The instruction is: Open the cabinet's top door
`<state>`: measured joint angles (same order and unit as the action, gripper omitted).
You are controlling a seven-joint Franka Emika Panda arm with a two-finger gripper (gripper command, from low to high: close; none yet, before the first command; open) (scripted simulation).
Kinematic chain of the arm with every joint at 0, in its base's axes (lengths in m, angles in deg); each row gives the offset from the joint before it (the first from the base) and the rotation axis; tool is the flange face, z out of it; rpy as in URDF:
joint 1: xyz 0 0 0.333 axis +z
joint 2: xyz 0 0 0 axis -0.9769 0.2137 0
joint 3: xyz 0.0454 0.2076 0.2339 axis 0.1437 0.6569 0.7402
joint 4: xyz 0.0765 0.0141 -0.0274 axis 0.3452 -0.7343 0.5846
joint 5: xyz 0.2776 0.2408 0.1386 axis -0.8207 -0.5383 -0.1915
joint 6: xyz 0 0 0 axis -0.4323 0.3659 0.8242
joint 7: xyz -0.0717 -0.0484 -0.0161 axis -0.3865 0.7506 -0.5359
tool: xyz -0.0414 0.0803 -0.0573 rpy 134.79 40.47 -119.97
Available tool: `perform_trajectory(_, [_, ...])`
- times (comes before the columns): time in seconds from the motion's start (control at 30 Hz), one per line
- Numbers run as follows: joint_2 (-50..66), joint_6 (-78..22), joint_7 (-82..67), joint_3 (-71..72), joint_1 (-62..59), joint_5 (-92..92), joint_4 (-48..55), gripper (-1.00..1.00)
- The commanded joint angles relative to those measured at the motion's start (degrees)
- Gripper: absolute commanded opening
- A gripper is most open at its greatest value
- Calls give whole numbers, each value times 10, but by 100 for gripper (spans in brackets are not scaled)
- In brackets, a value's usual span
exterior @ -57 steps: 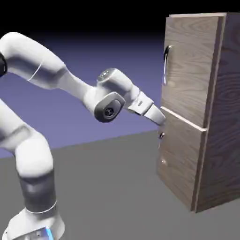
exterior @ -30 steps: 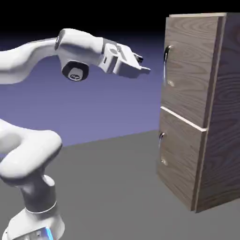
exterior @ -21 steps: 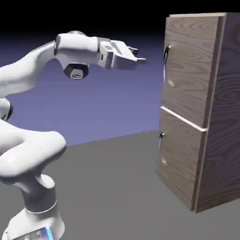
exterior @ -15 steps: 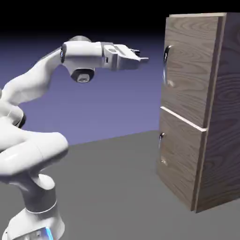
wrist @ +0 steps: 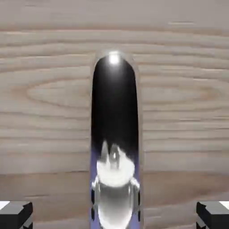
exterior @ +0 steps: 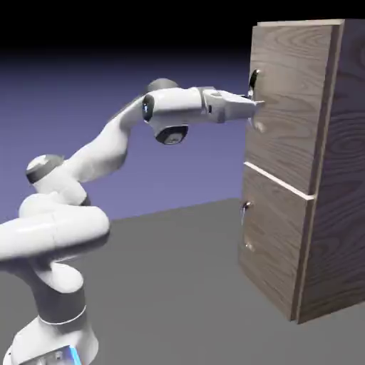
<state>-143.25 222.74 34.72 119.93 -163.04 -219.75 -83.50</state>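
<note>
The cabinet (exterior: 335,178) of brown grained wood stands at the exterior view's right. Its top door (exterior: 289,107) is flush with the front, and the silver bar handle (exterior: 253,75) runs along its left edge. My gripper (exterior: 254,105) reaches level to the door and sits at the handle's middle. In the hand view the handle (wrist: 114,129) runs down the centre over the door's wood (wrist: 44,89). The gripper (wrist: 114,215) straddles it, with one fingertip (wrist: 15,214) far left and the other far right. Wide gaps separate both from the bar, so the gripper is open.
Below the top door is a shorter wood panel (exterior: 274,242) with a small handle (exterior: 244,214). The cabinet stands on a grey floor (exterior: 164,285). My arm's base (exterior: 50,335) rises at the lower left.
The arm has stretched out to the right and slightly down, bringing the hand from open air up against the top door, with the handle now between the fingers.
</note>
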Motion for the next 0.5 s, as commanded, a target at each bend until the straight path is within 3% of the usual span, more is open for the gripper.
perform_trajectory(0.0, [0,-25,-21,-7,9,-14,-19,-100])
perform_trajectory(0.47, [80,-374,-227,-126,53,-50,-201,-100])
